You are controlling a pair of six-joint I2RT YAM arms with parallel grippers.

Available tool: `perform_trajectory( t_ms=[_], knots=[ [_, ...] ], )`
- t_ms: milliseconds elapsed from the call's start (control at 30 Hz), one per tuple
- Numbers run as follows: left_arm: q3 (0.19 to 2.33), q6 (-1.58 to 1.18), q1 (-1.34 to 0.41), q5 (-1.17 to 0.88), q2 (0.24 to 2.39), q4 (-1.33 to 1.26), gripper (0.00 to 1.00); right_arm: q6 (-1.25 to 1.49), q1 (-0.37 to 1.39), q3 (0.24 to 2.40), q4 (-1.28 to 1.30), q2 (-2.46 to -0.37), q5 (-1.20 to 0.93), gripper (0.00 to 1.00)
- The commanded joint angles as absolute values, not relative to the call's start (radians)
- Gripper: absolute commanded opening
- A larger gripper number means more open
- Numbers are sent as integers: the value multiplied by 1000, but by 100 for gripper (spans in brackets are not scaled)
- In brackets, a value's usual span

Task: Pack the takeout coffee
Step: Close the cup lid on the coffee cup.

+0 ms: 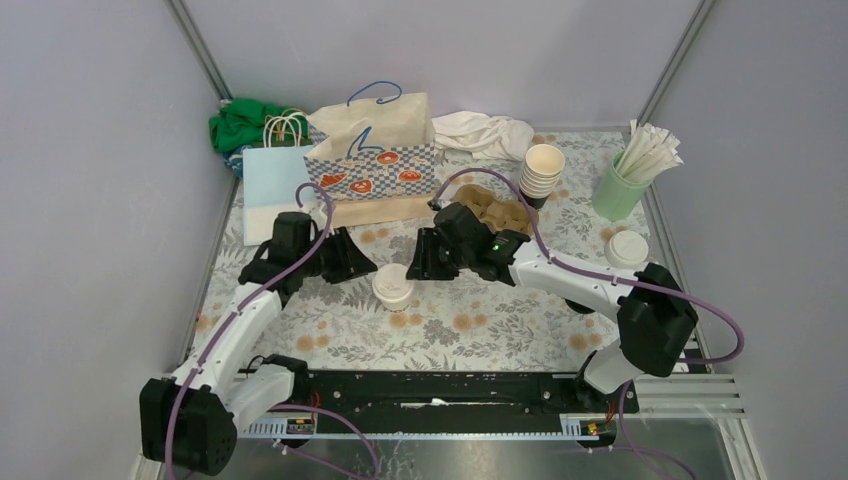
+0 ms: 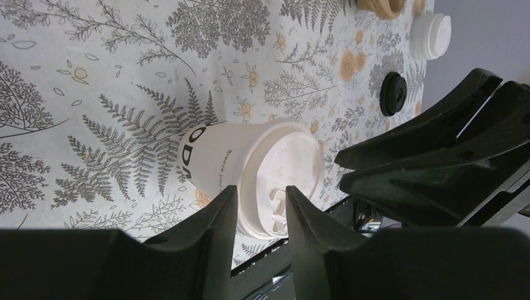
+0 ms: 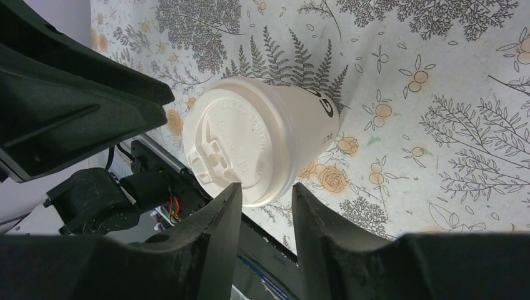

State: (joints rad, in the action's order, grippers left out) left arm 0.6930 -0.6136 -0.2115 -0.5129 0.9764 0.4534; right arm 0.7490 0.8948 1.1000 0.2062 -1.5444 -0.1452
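Note:
One takeout coffee, a cream paper cup with dark lettering and a white lid, stands on the floral tablecloth between my two grippers. My left gripper is just to its left and my right gripper just to its right. In the left wrist view the cup lies beyond the tips of the left gripper, whose jaws stand apart with nothing between them. In the right wrist view the cup is likewise past the right gripper, which is open and empty. A second lidded cup stands at the right.
A brown cup carrier sits behind the right gripper, with a stack of lidless cups beyond it. The mint tumbler of straws is at the far right. Paper bags and cloths stand along the back. A black disc lies on the cloth.

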Motion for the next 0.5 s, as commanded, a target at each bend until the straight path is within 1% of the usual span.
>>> perform_trajectory(
  t_ms=[0,100,333,400,467],
  knots=[
    [676,-607,-217,-551,977,387,39,760,905,1106,180,-1571,-165,42],
    [670,-601,-219,-546,987,387,38,762,904,1108,177,-1585,-170,35],
    [644,-606,-221,-561,1013,371,27,763,904,1110,175,-1607,-172,28],
    [637,-612,-222,-566,1012,371,22,763,903,1114,177,-1610,-163,24],
    [632,-623,-225,-568,1008,369,21,755,902,1125,183,-1617,-152,23]
  ],
)
